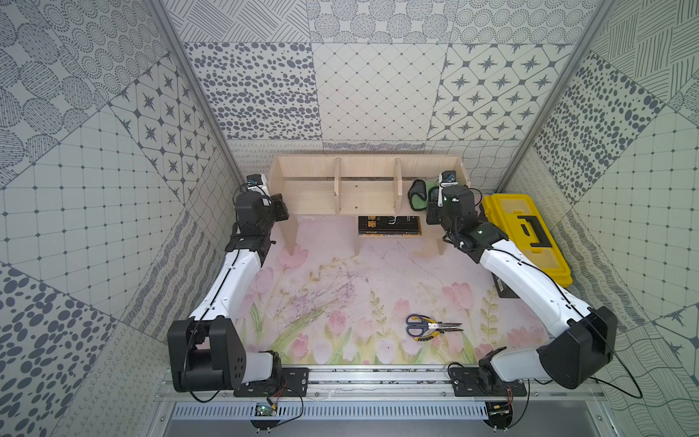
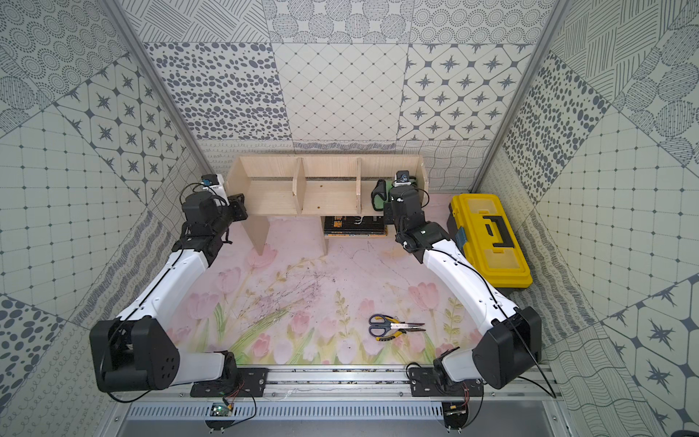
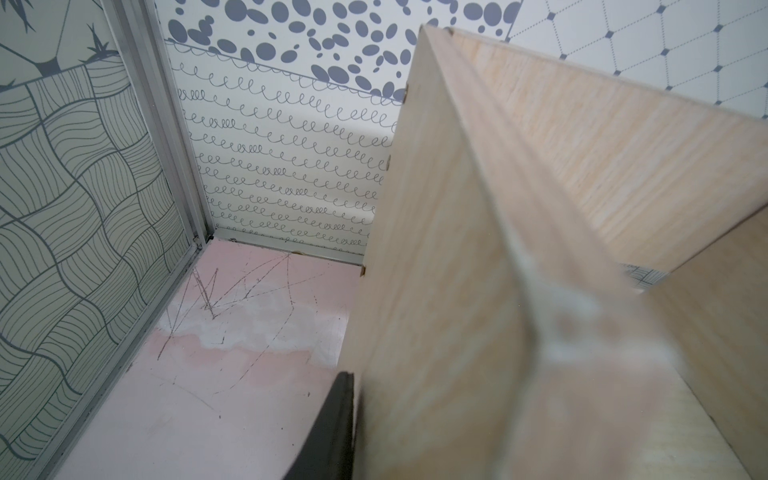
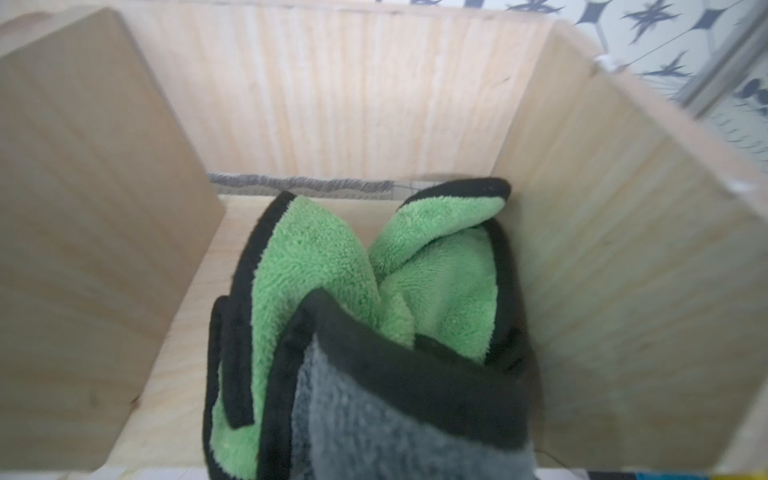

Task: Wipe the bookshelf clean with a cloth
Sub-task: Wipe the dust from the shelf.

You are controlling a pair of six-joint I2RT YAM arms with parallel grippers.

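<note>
The pale wood bookshelf [image 1: 363, 178] stands at the back of the table in both top views. My left gripper [image 1: 279, 207] is shut on its left side panel [image 3: 436, 270]. One black finger [image 3: 336, 428] presses the panel's outer face, and the other finger is hidden on the inner side. The cloth [image 1: 418, 196], green on one face and dark grey on the other, lies bunched in the right bay. My right gripper [image 1: 435, 199] is shut on it. In the right wrist view the cloth [image 4: 332, 270] hides the jaws and rests on the bay floor near the right side panel [image 4: 623, 249].
A yellow and black toolbox [image 1: 525, 234] sits right of the shelf, close to my right arm. Dark books [image 1: 389, 226] lie on the small lower shelf. Scissors [image 1: 431, 326] lie on the floral mat near the front. Patterned walls close in on both sides.
</note>
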